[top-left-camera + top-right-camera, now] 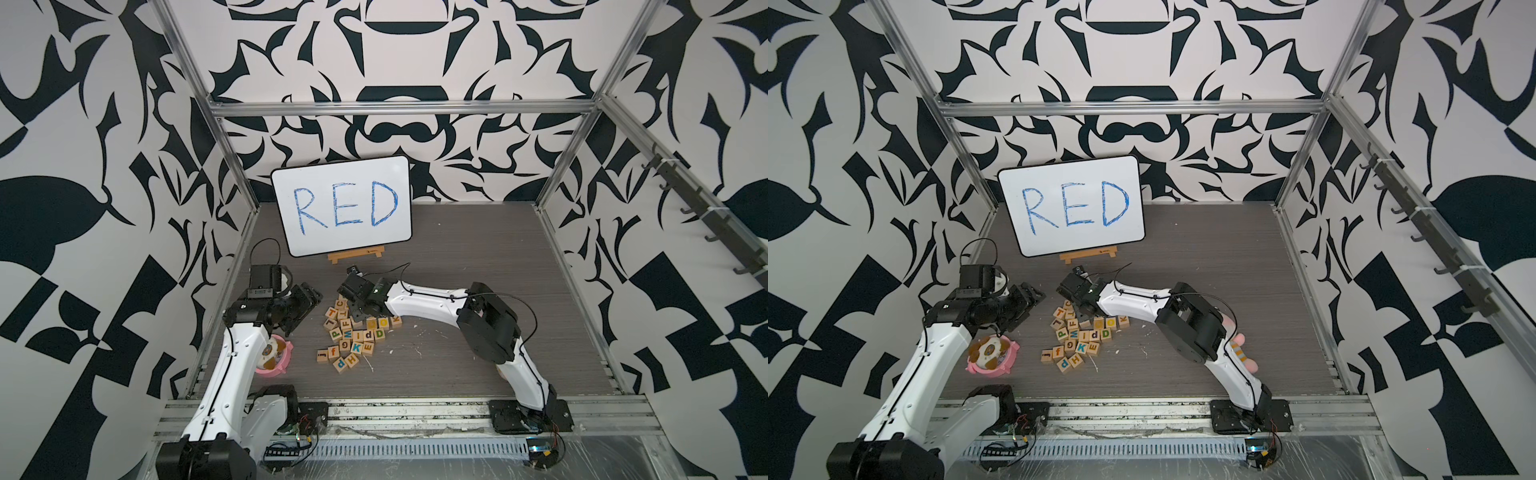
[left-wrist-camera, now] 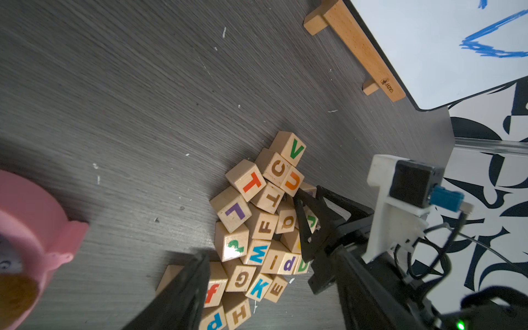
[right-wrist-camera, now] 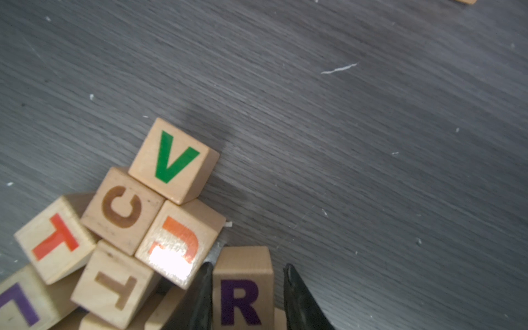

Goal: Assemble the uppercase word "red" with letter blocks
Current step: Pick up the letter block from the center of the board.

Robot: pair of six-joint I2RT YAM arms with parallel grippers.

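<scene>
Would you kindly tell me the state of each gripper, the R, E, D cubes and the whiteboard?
Pale wooden cube, purple R: between the right fingers, not yet clamped.
Pale wooden cube, brown E: flat in the pile, untouched.
Pale wooden cube, green D: flat in the pile, untouched.
White board, blue RED: upright on wooden stand.
Right gripper: open around the R cube.
Left gripper: open, empty.

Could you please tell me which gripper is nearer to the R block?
Right. The right gripper straddles the R block with its fingers; the left gripper hovers apart from it, off to one side of the letter blocks.
</scene>
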